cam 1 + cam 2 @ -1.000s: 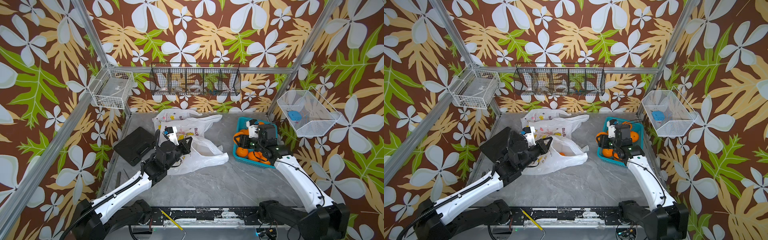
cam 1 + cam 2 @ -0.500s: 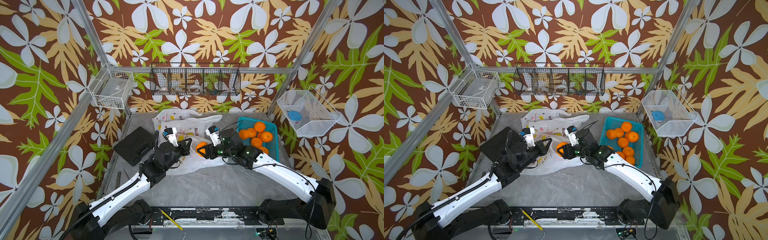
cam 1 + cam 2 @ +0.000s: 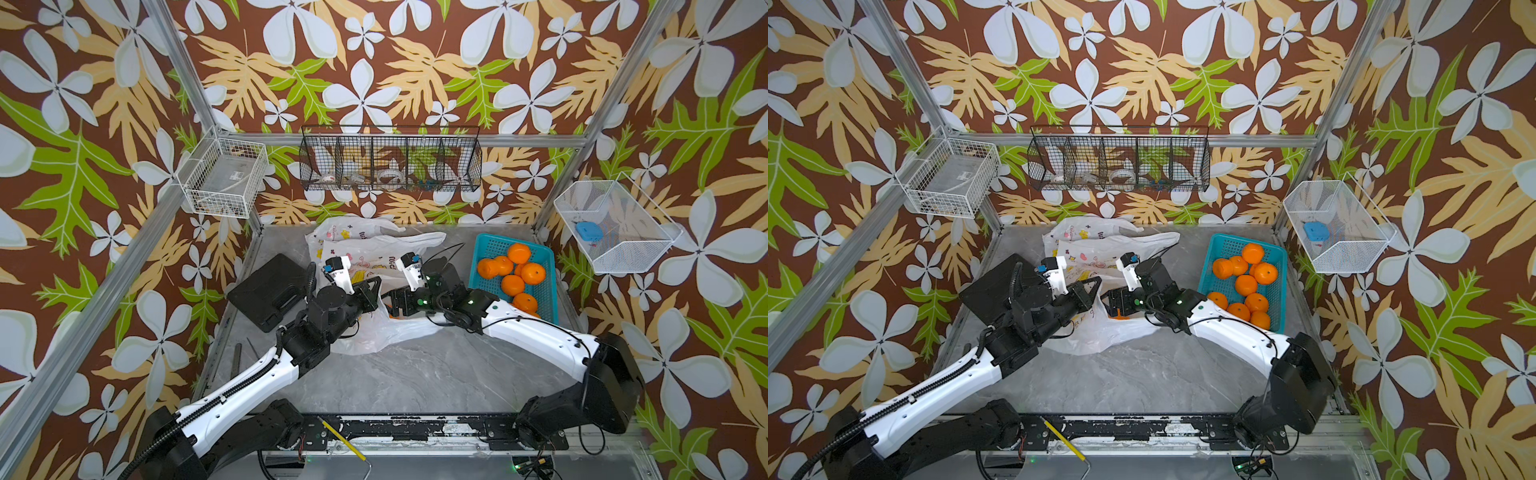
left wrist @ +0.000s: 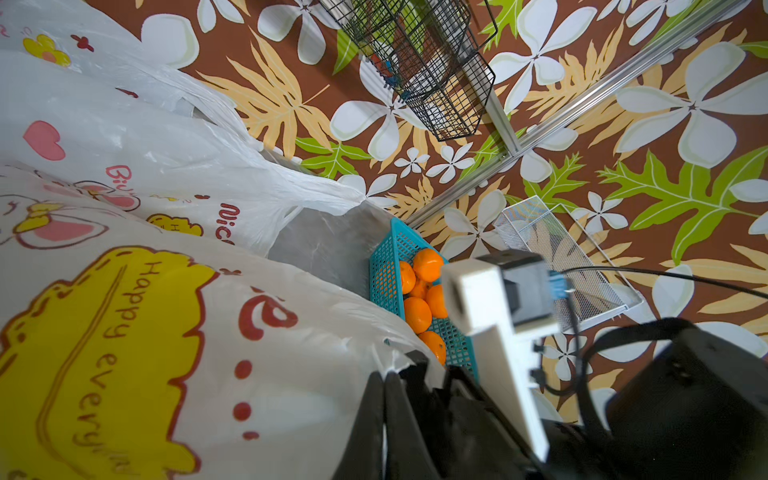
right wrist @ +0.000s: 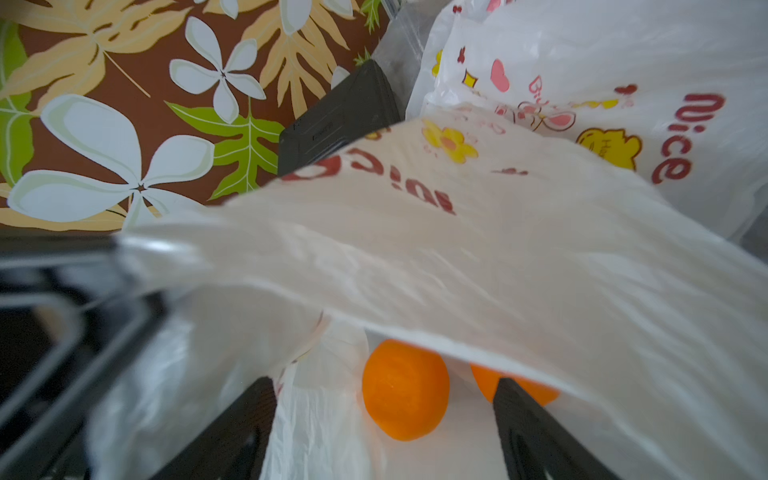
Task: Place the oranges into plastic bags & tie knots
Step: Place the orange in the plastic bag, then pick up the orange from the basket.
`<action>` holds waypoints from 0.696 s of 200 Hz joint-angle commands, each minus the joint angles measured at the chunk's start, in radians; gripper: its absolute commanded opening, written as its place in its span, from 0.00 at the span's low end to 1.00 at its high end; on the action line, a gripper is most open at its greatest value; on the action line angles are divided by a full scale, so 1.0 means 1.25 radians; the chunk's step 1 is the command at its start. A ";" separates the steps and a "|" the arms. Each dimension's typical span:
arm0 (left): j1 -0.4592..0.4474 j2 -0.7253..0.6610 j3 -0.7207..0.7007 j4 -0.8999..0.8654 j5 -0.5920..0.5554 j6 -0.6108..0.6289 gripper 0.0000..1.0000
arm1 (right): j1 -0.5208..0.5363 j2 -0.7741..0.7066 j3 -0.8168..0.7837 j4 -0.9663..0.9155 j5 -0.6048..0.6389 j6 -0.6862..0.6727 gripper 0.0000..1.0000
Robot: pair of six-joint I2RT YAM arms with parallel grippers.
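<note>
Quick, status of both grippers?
Left gripper: closed on the bag edge.
Right gripper: open at the bag mouth, nothing between its jaws.

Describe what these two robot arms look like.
Both match: the left arm and right arm have white shells, bulky black joints and black jaws. A ribbed black cable hose runs along the left; thin black wires loop over the right. Each wrist carries a white camera block.

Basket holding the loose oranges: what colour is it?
Teal lattice basket, clearest in a top view.
</note>
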 commanded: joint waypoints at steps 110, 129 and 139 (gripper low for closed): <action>0.001 0.012 -0.013 0.007 -0.026 0.008 0.00 | -0.511 -0.126 -0.052 -0.289 0.297 -0.252 0.91; 0.001 0.010 -0.013 0.008 -0.024 0.009 0.00 | -0.566 -0.038 -0.025 -0.273 0.315 -0.274 0.91; 0.001 0.008 -0.013 0.008 -0.021 0.009 0.00 | -0.585 0.015 -0.005 -0.267 0.331 -0.284 0.90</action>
